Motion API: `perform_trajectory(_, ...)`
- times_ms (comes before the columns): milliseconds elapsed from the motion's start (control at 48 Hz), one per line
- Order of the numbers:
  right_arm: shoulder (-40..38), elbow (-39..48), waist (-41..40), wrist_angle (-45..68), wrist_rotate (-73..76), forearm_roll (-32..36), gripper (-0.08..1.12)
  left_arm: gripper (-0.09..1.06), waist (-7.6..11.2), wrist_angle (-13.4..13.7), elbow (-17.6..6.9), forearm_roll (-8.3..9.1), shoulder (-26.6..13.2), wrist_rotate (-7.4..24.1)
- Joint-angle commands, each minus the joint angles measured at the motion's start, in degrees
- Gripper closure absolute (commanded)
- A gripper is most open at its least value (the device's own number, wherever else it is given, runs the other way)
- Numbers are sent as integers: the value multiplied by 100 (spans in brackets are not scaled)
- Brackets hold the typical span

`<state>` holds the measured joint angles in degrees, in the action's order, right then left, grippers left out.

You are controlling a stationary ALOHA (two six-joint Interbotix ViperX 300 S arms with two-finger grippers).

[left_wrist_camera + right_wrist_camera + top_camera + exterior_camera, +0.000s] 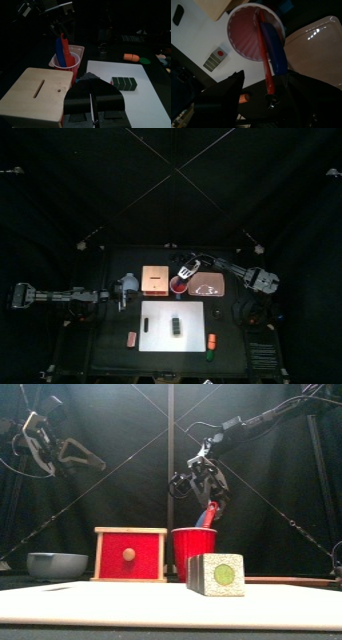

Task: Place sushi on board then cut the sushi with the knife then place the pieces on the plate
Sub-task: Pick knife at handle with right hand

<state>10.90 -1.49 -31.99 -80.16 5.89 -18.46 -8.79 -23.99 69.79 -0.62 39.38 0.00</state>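
Sushi (175, 325) on board (195, 308); R gripper (201, 489), jaws apart, straddles red knife (265, 60) in cup (194, 549); prob. light, stiff, slick plastic, so pinch handle; L gripper (92, 95) closed, empty, left.

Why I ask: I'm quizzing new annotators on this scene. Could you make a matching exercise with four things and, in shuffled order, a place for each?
Things:
1. sushi roll
2. red cup
3. blue-grey bowl
4. right hand

Places:
A. left of the wooden box, seen from the front
B. directly above the red cup
C. on the white board
D. between the wooden box and the pink tray

Pairs: 1-C, 2-D, 3-A, 4-B.
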Motion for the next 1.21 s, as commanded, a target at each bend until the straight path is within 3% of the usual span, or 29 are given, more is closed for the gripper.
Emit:
perform_trajectory(21,-123,-141,9,-79,53,-18,13,98,-18,-35,-62,0,-9,-9)
perform_trajectory(438,-123,-176,167,-396,123,-26,13,98,-26,-26,-35,9,-9,-18)
perform_trajectory(604,-149,-246,193,-580,501,35,13,98,-18,-26,-9,-70,-9,-9)
perform_trajectory(1208,149,-905,343,-1125,598,272,13,98,-18,-26,44,-123,-9,-9)
